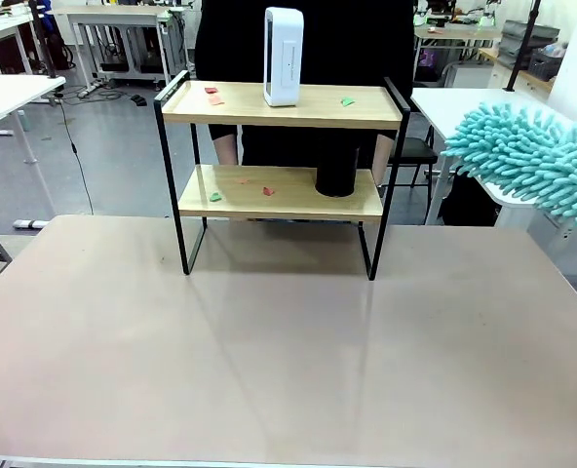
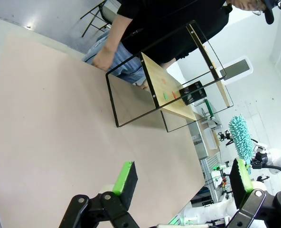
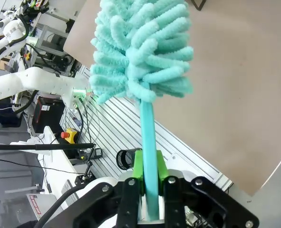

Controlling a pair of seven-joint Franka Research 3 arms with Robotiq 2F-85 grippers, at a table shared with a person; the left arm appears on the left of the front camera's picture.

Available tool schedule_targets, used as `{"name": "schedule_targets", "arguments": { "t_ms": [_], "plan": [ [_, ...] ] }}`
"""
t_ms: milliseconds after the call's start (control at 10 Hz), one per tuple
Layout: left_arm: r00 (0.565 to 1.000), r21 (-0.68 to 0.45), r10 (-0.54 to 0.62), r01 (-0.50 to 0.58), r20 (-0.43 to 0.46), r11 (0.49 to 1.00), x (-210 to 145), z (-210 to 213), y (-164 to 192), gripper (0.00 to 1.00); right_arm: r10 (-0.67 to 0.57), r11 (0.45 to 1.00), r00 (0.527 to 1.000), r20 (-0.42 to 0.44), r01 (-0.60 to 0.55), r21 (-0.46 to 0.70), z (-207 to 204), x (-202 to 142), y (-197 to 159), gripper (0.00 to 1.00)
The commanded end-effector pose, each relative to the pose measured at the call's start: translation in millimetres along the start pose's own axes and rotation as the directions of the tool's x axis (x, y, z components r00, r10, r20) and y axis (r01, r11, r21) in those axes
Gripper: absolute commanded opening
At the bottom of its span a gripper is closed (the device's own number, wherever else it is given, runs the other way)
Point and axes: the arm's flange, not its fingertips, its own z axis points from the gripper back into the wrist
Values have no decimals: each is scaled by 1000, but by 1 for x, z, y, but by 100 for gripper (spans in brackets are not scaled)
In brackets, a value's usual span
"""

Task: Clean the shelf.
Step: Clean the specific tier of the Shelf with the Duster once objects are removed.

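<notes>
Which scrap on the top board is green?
The lone scrap right of the white tower; the red scrap and orange scrap lie at the left end.

The duster (image 1: pixel 532 161) runs off the front view's right edge. Its handle's lower end is buried between the pads of the right end effector (image 3: pixel 149 167). The person (image 1: pixel 308 39) is cropped by the top edge and screened below by the shelf (image 1: pixel 279 105). The black cylinder (image 1: pixel 336 172) has its top in view below the upper board. The coloured scraps (image 1: pixel 214 95) on both boards are too small to identify.
</notes>
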Motion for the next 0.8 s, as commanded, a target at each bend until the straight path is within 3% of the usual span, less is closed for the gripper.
{"name": "schedule_targets", "arguments": {
  "t_ms": [0, 700],
  "plan": [
    [1000, -16, -23, 23, 10, 1000, -1, -1, -1, 100, -1, 1000, 1000, -5, 1, 3, 5, -1, 3, 0],
    [1000, -16, -23, 23, 10, 1000, -1, -1, -1, 100, -1, 1000, 1000, -5, 1, 3, 5, -1, 3, 0]
  ]
}}
